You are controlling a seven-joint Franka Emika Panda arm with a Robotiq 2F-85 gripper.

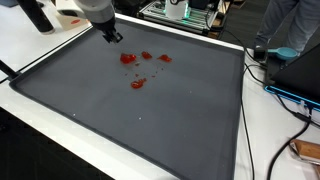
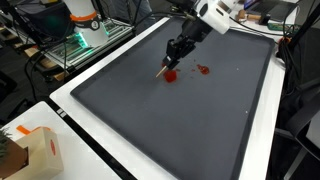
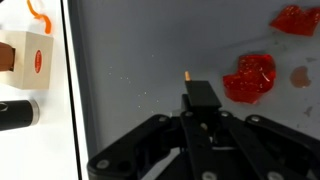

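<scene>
My gripper [image 1: 112,36] hangs over the far part of a dark grey mat [image 1: 150,120], which also shows in an exterior view [image 2: 200,130]. In the wrist view the gripper [image 3: 200,112] is shut on a thin wooden stick [image 3: 187,73]. The stick [image 2: 164,69] slants down beside a red blob [image 2: 171,75]. Several red blobs [image 1: 128,58] lie on the mat. In the wrist view one red blob [image 3: 250,78] lies just right of the tip and another one [image 3: 295,18] lies at the top right.
The mat lies on a white table [image 1: 40,50]. A small cardboard box [image 3: 25,55] and a black cylinder [image 3: 14,115] sit off the mat's edge. The box [image 2: 35,150] stands at the table corner. A person [image 1: 290,30] and cables [image 1: 285,95] are beside the table.
</scene>
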